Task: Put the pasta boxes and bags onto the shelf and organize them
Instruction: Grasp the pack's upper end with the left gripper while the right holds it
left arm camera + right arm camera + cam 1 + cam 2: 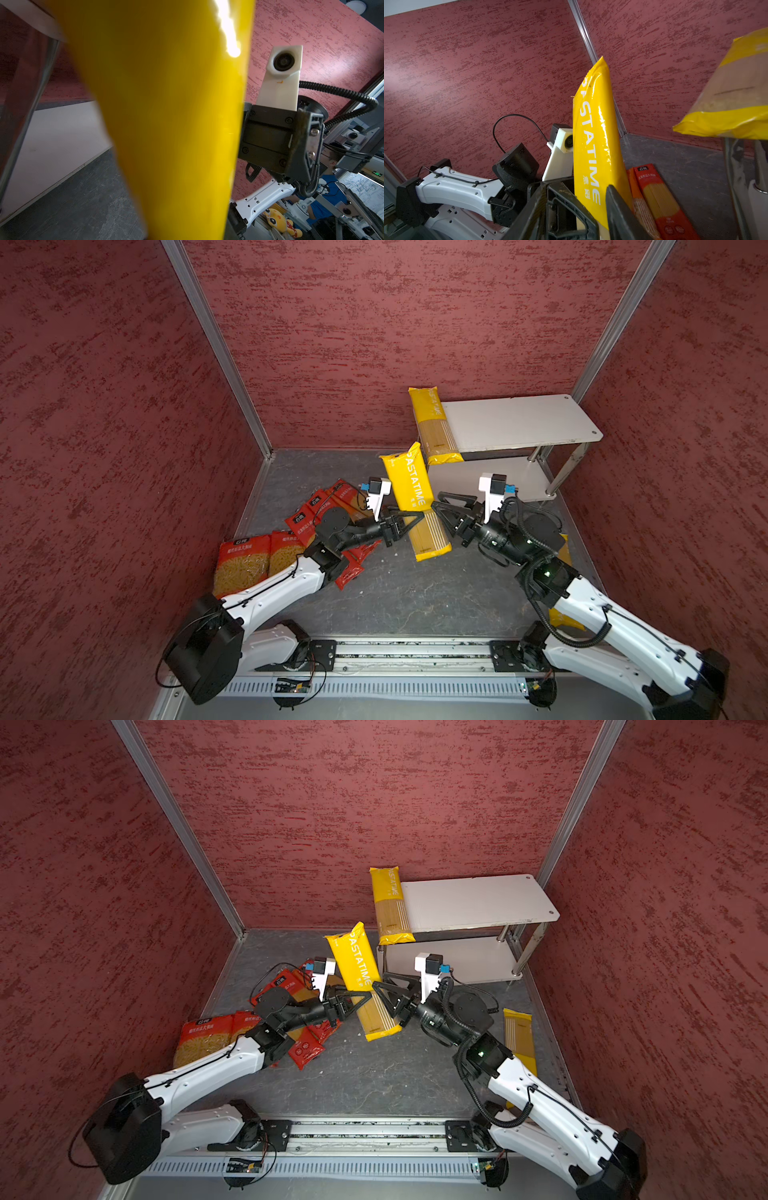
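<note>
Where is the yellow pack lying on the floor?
The yellow pack lies at the right of the floor in both top views, partly under the right arm.

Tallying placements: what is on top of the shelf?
One yellow PASTATIME pack lies across the left end of the top board, overhanging its front. The lower board beneath is partly covered.

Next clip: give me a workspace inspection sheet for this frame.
Surface: dark grey floor.
Job's things: held yellow pack tilted at centre; second yellow pack on the shelf top tier, overhanging; third yellow pack partly under right arm; red packs piled left.
Clutter: nothing seen.
Grippers: left gripper shut on held yellow pack; right gripper open, jaws either side of it.
Cables: coiled cable loops off right arm.
Surroundings: red textured walls.
</note>
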`<act>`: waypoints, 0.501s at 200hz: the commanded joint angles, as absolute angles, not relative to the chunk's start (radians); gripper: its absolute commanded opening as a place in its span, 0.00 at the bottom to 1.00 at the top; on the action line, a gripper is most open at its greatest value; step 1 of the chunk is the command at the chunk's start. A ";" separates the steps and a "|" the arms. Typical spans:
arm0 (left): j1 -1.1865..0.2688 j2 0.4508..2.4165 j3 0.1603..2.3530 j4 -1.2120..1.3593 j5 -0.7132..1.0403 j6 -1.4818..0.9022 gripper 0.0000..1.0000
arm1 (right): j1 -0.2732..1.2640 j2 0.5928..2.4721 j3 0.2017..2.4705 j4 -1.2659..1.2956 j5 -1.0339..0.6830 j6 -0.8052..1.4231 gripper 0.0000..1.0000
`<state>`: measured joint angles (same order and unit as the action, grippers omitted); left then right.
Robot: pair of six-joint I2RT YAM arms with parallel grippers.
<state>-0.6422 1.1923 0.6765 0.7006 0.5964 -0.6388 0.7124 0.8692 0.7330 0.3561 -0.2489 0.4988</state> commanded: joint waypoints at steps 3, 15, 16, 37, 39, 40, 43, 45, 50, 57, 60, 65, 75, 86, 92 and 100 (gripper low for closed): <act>-0.627 1.170 0.786 0.770 0.498 -0.653 0.09 | 0.687 0.822 0.658 0.413 -0.131 0.623 0.57; -0.625 1.177 0.835 0.743 0.471 -0.651 0.09 | 0.683 0.802 0.605 0.445 -0.107 0.668 0.62; -0.624 1.178 0.839 0.740 0.469 -0.650 0.09 | 0.683 0.800 0.600 0.450 -0.107 0.671 0.62; -0.625 1.201 0.920 0.701 0.426 -0.647 0.10 | 0.681 0.786 0.537 0.513 -0.095 0.737 0.66; -0.624 1.203 0.926 0.699 0.421 -0.648 0.10 | 0.682 0.787 0.533 0.518 -0.097 0.742 0.67; -0.624 1.204 0.929 0.698 0.419 -0.649 0.10 | 0.682 0.787 0.531 0.521 -0.100 0.744 0.67; -0.624 1.209 0.938 0.697 0.414 -0.649 0.10 | 0.683 0.788 0.527 0.529 -0.106 0.752 0.67; -0.624 1.211 0.943 0.694 0.412 -0.650 0.10 | 0.682 0.789 0.523 0.536 -0.110 0.757 0.68; -0.624 1.218 0.962 0.689 0.403 -0.650 0.11 | 0.682 0.791 0.517 0.553 -0.118 0.777 0.69; -0.624 1.226 0.983 0.680 0.392 -0.650 0.11 | 0.683 0.799 0.507 0.585 -0.131 0.806 0.70; -0.624 1.232 0.990 0.678 0.388 -0.651 0.11 | 0.683 0.802 0.501 0.599 -0.136 0.818 0.70; -0.625 1.241 1.006 0.676 0.381 -0.656 0.11 | 0.683 0.811 0.494 0.623 -0.144 0.838 0.71; -0.626 1.259 1.029 0.671 0.369 -0.678 0.11 | 0.684 0.828 0.479 0.672 -0.150 0.871 0.71; -0.628 1.280 1.052 0.672 0.356 -0.712 0.11 | 0.684 0.850 0.460 0.745 -0.148 0.897 0.71; -0.630 1.290 1.062 0.672 0.355 -0.732 0.11 | 0.684 0.863 0.454 0.782 -0.143 0.907 0.71; -0.635 1.305 1.075 0.674 0.355 -0.753 0.11 | 0.683 0.880 0.448 0.827 -0.138 0.918 0.71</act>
